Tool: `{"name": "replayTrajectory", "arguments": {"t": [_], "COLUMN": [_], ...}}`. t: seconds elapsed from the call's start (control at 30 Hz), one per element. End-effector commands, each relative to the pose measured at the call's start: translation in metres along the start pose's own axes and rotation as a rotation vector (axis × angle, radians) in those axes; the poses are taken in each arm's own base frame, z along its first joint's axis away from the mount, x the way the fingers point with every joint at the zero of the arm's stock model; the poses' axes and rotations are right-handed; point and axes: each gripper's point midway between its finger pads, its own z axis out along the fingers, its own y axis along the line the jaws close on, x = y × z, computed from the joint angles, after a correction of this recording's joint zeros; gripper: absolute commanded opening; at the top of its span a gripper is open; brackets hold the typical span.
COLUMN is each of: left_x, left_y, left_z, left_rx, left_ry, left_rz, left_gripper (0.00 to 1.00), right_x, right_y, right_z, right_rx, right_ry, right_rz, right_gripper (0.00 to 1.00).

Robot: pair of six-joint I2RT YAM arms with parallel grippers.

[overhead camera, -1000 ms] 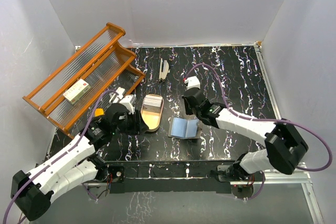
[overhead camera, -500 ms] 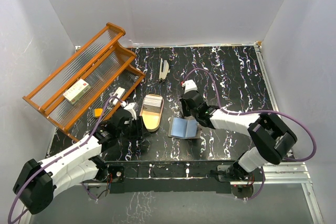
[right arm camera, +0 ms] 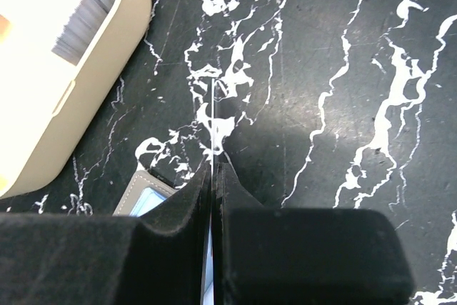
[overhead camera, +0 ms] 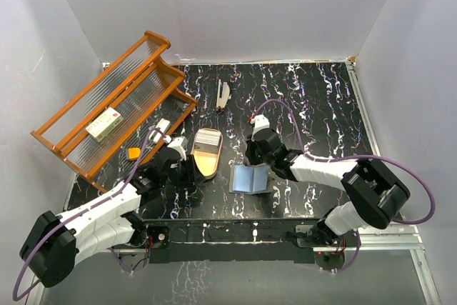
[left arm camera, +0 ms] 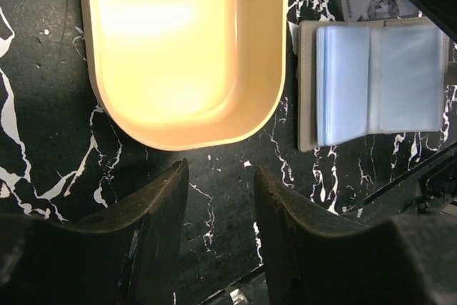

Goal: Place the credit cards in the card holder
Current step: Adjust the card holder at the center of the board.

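Within right end effector [right arm camera: 214, 169], card [right arm camera: 213, 116] shows only edge-on.

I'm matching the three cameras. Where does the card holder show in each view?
Top external: card holder, lying open, centre, right of the tan tray.
Left wrist: card holder at right edge, tan tray upper left.
Right wrist: only the card holder corner, bottom left, near the tan tray.
Shared landmark: the tan tray.

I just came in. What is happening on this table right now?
The right gripper is shut on one thin card, held edge-on right by the open card holder. The left gripper is open and holds nothing. It hovers at the near end of the tan tray, while the other credit cards lie stacked at the far end.
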Motion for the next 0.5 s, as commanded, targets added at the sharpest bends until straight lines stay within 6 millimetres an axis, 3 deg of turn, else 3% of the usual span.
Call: {"name": "replayTrajectory", "arguments": {"t": [0.0,0.17,0.33,0.47], "left_x": [-0.002,-0.005,-0.023,-0.028], "left_y": [0.006,0.009,-0.005,-0.018], "left_z": [0.005,0.005,-0.007,-0.016], "left_rx": [-0.024,-0.04,-0.024,0.018], "left_ry": [-0.024,-0.036,-0.067,-0.066], "left_rz": [0.023,0.038,0.043,0.033], "left_gripper": [0.4,0.4,0.46,0.51], "right_x": [-0.01,-0.017,-0.031,-0.029], "right_y": [0.02,0.022,0.009,0.021], "right_z": [-0.011,-0.021,-0.036,-0.052], "right_rx": [-0.09,-0.095,0.014,-0.04], "right_ry": [-0.028,-0.046,-0.021,0.028], "right_rz": [0.045,0.063,0.098,0.162], "right_gripper": [0.0,0.0,0.0,0.0]}}
